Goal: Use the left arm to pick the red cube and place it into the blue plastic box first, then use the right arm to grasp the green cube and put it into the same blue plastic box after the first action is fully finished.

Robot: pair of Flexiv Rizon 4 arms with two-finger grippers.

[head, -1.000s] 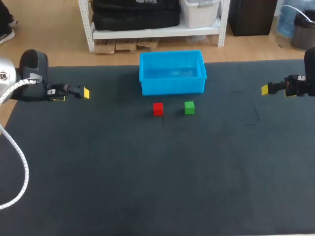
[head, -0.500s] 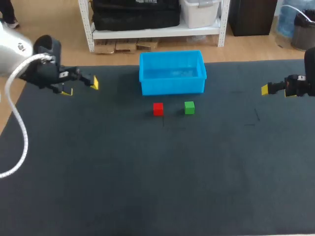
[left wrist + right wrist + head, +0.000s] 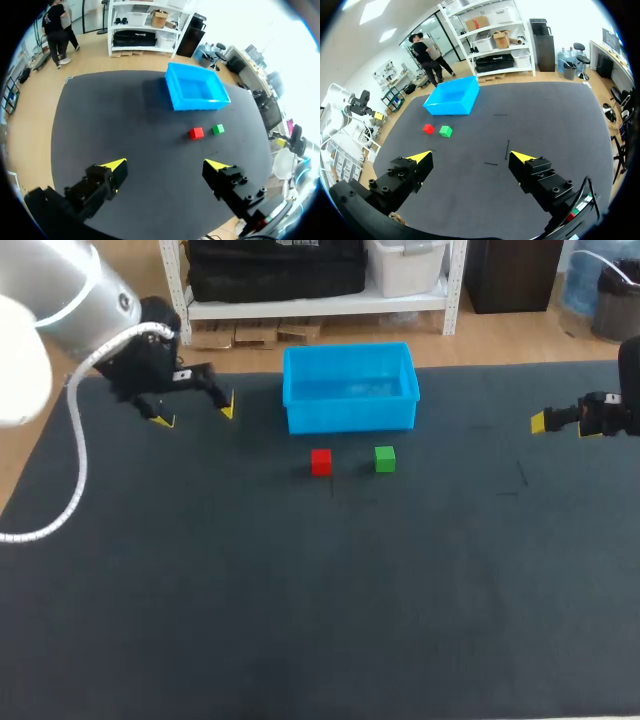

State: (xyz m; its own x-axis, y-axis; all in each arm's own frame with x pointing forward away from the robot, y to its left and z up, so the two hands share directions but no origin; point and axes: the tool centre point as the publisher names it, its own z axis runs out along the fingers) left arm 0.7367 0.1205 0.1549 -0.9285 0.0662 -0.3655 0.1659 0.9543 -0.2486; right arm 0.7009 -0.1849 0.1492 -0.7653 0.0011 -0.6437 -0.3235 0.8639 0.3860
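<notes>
Left gripper wide open, empty: centre it squarely over the red cube, keeping clear of the green cube.

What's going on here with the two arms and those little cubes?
Nothing is picked up yet. The red cube and green cube sit side by side on the table in front of the empty blue plastic box. The left gripper hangs open to the box's left; the right gripper, also open, is far to the right.
</notes>
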